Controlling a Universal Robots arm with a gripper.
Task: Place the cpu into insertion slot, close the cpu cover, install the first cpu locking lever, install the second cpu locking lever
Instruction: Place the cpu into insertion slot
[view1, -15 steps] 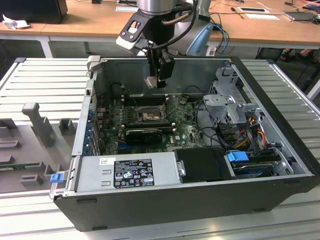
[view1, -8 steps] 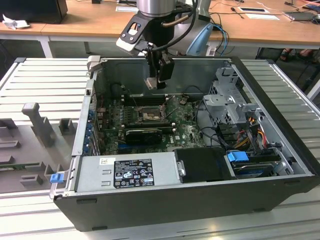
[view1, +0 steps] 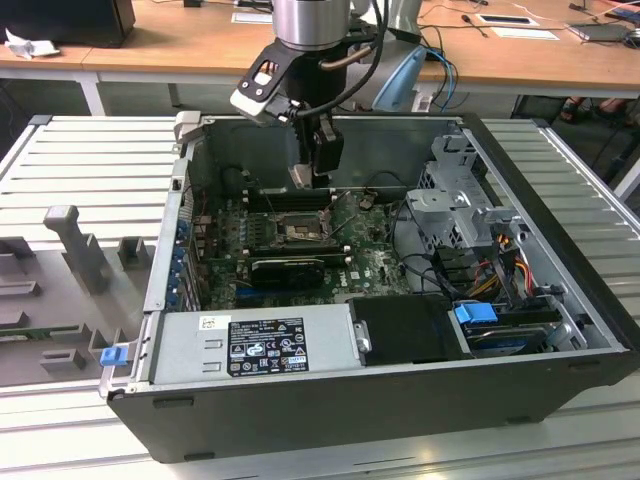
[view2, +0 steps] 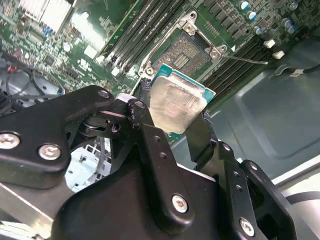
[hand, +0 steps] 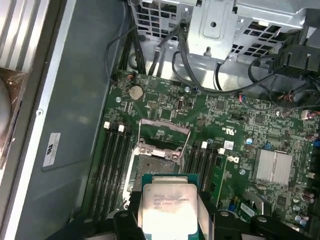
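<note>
My gripper clamped the silver-grey square cpu between its jaws; beyond them lay the black-framed, seemingly open insertion slot.

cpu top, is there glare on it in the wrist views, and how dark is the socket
In the second wrist view the cpu top carries a pale, washed sheen; in the first wrist view it looks evenly lit, while the insertion slot just beyond it sits dimmer.

Silver-topped, green-edged cpu gripped aloft just above uncovered insertion slot, cpu cover flipped open
</note>
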